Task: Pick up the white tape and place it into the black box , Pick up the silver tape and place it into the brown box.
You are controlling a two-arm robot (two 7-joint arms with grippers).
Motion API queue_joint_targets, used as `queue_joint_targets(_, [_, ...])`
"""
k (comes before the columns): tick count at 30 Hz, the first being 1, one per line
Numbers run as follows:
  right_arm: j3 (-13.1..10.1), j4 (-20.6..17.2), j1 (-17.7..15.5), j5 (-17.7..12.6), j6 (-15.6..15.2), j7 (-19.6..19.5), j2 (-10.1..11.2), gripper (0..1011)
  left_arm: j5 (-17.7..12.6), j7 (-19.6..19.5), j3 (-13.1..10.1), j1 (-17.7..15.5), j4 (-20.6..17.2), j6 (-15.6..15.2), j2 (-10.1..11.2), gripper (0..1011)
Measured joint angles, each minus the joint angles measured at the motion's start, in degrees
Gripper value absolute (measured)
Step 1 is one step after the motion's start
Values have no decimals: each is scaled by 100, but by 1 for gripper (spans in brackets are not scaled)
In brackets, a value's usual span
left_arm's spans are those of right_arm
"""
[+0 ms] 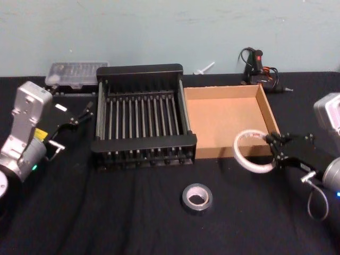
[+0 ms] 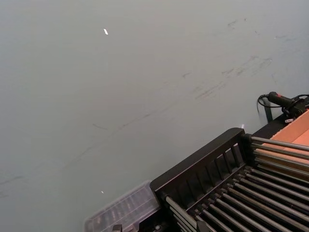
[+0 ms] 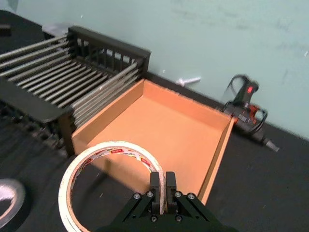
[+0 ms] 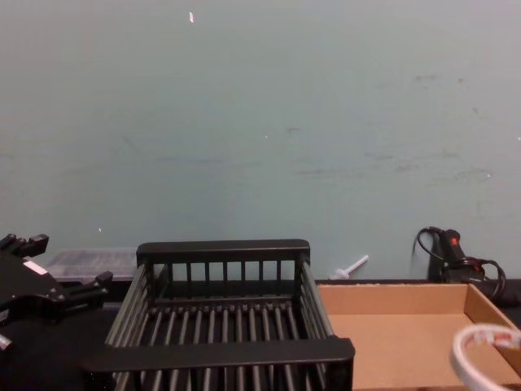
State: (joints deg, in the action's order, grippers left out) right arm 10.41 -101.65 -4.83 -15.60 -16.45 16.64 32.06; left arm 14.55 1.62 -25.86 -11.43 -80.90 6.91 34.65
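Whitish roll, white tape [image 1: 254, 151], pinched by rim in right end effector [image 1: 274, 150], held upright off tabletop [image 1: 133, 218] over near right corner of brown box [image 1: 226, 119]. Red print on inner core. Black box [image 1: 142, 122] lies to robot's left of roll, beyond cardboard wall; carry must go leftward. Silver tape [image 1: 197, 198] flat on tabletop, near front of both boxes, between arms. Left end effector [image 1: 79, 114] parked beside black box, fingers apart, empty.
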Motion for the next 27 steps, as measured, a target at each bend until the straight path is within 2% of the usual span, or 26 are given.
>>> queue_joint_targets(6, [40,208,398,216,109,46,-115,78,0,0,0,0,0,0,0,1001])
queue_joint_targets(12, [195,597,956,469,292,97,-347,79,0,0,0,0,0,0,0,1001])
queue_joint_targets(13, [195,597,956,469,292,97,-347,79,0,0,0,0,0,0,0,1001])
queue_joint_targets(21, [483,1265,1644,786,708,208,-709,79,0,0,0,0,0,0,0,1001])
queue_joint_targets(25, [576,1439,1817,872,832,243,-807,79,0,0,0,0,0,0,0,1001])
queue_joint_targets(27, [702,1672,2039,993,976,292,-927,79,0,0,0,0,0,0,0,1001])
